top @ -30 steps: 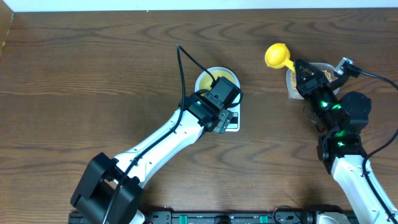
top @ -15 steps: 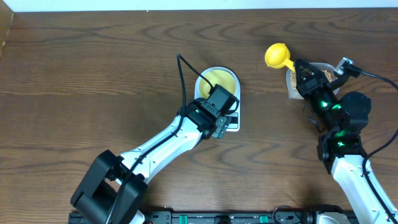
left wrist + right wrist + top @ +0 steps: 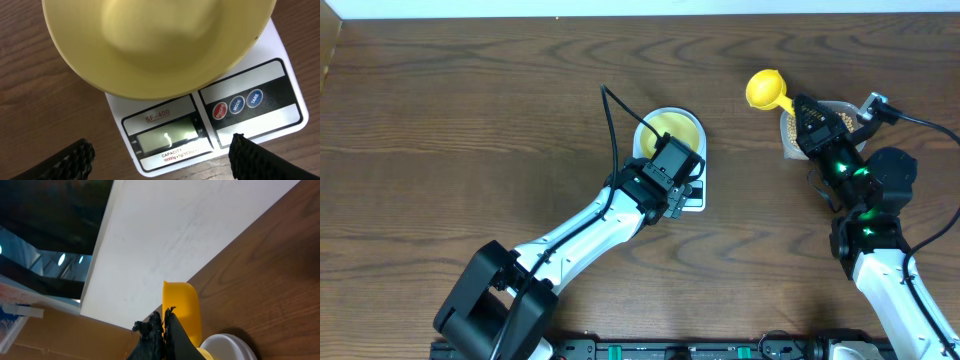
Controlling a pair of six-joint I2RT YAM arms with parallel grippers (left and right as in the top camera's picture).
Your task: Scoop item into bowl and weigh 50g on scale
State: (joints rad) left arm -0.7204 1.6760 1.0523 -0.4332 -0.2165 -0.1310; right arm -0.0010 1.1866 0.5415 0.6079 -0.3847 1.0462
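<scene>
Scale [image 3: 165, 116] points its display edge at wide-open left gripper [image 3: 161, 159]; right gripper [image 3: 162, 330] clamps scoop [image 3: 182, 305].

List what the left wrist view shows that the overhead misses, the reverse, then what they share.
Left wrist only: the display and three round buttons on the scale. Overhead only: the right claw shut on the yellow scoop, by the container of beans. Both: the bowl sitting on the scale, on the wooden table.
</scene>
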